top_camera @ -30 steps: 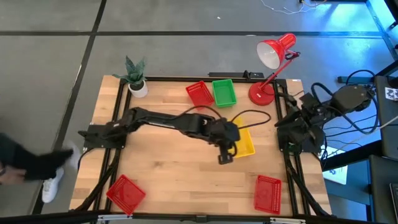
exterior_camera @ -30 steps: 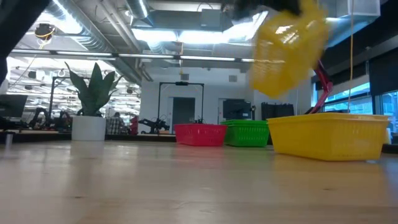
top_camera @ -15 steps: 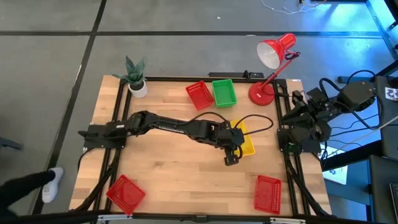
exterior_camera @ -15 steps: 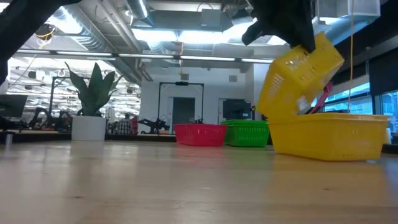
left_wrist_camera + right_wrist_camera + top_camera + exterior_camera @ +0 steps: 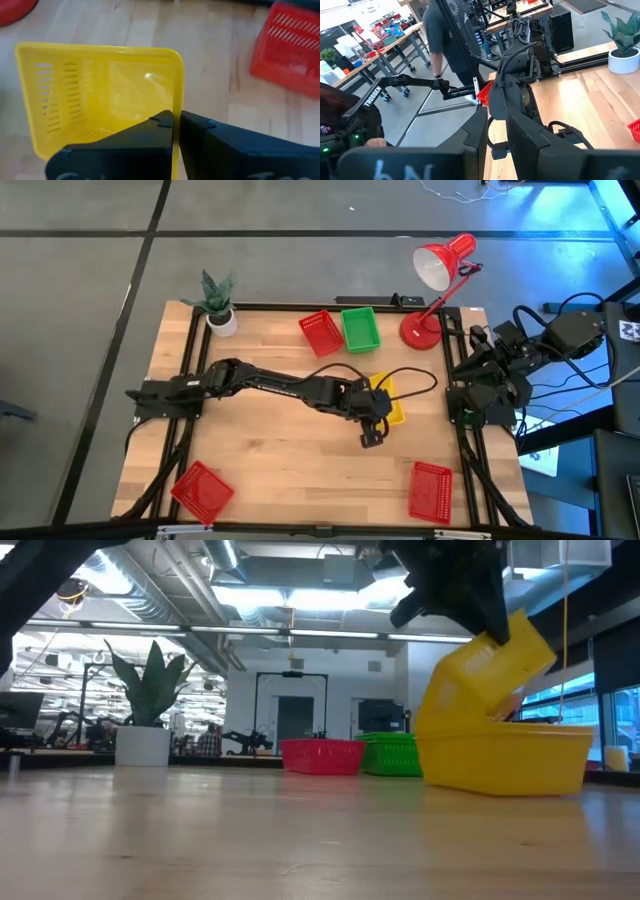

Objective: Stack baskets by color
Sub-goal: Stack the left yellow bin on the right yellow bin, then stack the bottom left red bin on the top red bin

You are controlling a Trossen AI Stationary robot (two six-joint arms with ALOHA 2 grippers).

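The left tool (image 5: 175, 122) is clamped on the rim of a yellow basket (image 5: 100, 95), holding it tilted with one edge dipping into a second yellow basket (image 5: 505, 755) that sits flat on the table (image 5: 270, 450), just in front of the red desk lamp (image 5: 435, 275). Left of the lamp, at the table's far edge, a red basket (image 5: 321, 332) and a green basket (image 5: 360, 329) stand side by side. Two more red baskets lie well away from the lamp at the near edge, one at the left corner (image 5: 202, 489) and one at the right (image 5: 430, 491). The right tool (image 5: 496, 132) waits off the table's right side, below the lamp, its fingers a little apart and holding nothing.
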